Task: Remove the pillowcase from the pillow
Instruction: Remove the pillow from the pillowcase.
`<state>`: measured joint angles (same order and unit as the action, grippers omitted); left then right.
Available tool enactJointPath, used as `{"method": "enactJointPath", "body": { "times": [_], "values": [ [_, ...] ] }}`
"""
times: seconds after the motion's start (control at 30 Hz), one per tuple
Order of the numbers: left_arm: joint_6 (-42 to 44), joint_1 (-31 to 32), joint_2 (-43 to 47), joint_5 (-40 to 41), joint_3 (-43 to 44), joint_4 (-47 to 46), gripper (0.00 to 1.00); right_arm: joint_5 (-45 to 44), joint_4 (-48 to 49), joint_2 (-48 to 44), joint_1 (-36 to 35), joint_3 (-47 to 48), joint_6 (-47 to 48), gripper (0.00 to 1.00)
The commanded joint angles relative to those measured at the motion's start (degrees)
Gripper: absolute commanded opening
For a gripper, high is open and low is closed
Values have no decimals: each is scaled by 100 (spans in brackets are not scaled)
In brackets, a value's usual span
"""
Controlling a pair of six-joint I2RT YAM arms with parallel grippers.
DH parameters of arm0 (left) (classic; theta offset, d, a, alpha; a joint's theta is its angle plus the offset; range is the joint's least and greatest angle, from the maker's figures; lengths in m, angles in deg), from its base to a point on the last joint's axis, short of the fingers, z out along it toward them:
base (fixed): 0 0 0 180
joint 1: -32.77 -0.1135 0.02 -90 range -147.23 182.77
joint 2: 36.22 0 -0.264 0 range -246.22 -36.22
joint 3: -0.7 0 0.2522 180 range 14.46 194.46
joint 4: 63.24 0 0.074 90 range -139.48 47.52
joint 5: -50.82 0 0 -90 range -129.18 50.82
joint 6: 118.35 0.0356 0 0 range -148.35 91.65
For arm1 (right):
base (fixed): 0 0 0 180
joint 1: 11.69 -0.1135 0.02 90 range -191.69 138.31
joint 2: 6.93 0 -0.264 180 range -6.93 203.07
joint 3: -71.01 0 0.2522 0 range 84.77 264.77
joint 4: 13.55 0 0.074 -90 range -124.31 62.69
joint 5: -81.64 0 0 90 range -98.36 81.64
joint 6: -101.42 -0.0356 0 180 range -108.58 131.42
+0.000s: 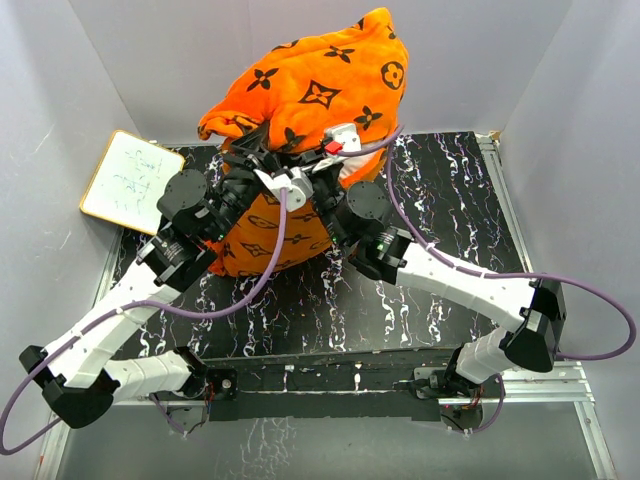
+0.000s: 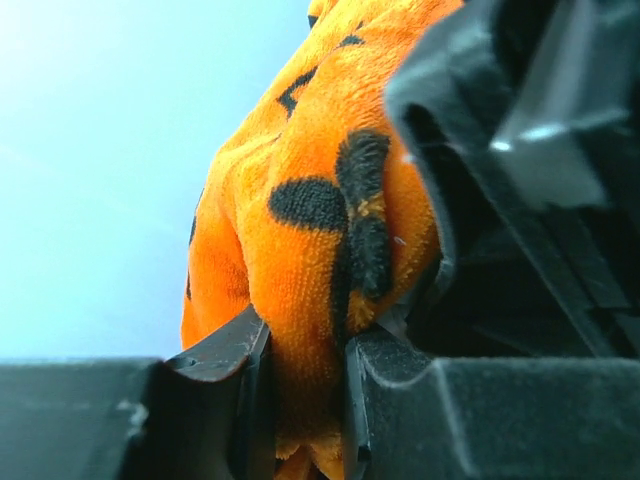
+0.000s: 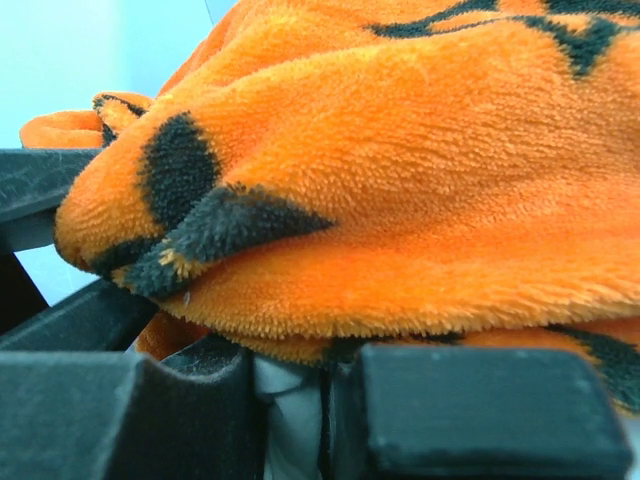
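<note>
Pillowcase look: the pillowcase (image 1: 320,90) is bright orange plush with dark brown flower, diamond and circle motifs. Its pile is thick and fuzzy in both wrist views.
Pillowcase shape: it is plump and bunched, standing tall, with loose folds hanging at its left side.
Pillowcase place: it stands at the far middle of the black marbled table (image 1: 450,220), with its top leaning toward the grey back wall.
Left gripper: the left gripper (image 2: 305,350) is closed to a narrow gap and pinches a fold of orange fabric between its black fingers (image 2: 210,390).
Right gripper: the right gripper (image 3: 290,385) has its jaws nearly together, with a strip of pale white cloth, apparently the pillow (image 3: 285,415), between them.
Case to right gripper: orange plush drapes just over the right fingertips and touches them.
Case to both arms: both wrists meet at the case's near face, about mid-height.
Other item: a white board (image 1: 130,180) lies at the table's far left edge, apart from the case.
</note>
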<state>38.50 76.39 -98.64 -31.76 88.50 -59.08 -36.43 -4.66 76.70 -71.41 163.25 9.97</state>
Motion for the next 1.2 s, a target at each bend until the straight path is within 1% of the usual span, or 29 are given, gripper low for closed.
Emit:
{"method": "enactJointPath", "body": {
  "times": [0.0, 0.13, 0.17, 0.23, 0.3, 0.4, 0.5, 0.63, 0.83, 0.93, 1.03, 1.1, 1.17],
  "values": [
    [-563, -123, 228, 554, 1080, -1220, 18, -2, -927, 290, -48, -366, -222, 8],
    [-612, -129, 276, 563, 1193, -1434, 25, -70, -1113, 400, 63, -445, -333, 8],
    [-630, -128, 267, 581, 1252, -1477, 28, -64, -1169, 405, 118, -487, -402, 8],
    [-699, -134, 229, 685, 1416, -1636, 37, -36, -1193, 363, 253, -692, -552, 8],
    [-724, -134, 175, 749, 1584, -1733, 42, -2, -1195, 290, 377, -897, -654, 8],
    [-640, -125, 129, 818, 1693, -1891, 43, 21, -1193, 175, 459, -1123, -735, 8],
    [-536, -132, 116, 864, 1657, -1908, 39, 143, -1194, 35, 460, -1272, -799, 8],
    [-383, -134, 25, 1011, 1620, -1965, 31, 220, -1219, -146, 447, -1467, -879, 8],
    [-403, -134, -239, 1328, 2216, -2008, 17, -57, -1123, -601, 447, -2145, -1056, 8],
    [-650, -134, -387, 1505, 2616, -1817, 11, -64, -1021, -786, 448, -2422, -1149, 8],
    [-1003, -134, -500, 1682, 2963, -1504, 8, -6, -1006, -937, 453, -2647, -1215, 8],
    [-1338, -133, -533, 1770, 3119, -1086, 6, 169, -931, -1127, 447, -2832, -1226, 8],
    [-1803, -134, -514, 1786, 3117, -479, 5, 390, -687, -1340, 399, -3050, -1179, 8]
  ]
}}
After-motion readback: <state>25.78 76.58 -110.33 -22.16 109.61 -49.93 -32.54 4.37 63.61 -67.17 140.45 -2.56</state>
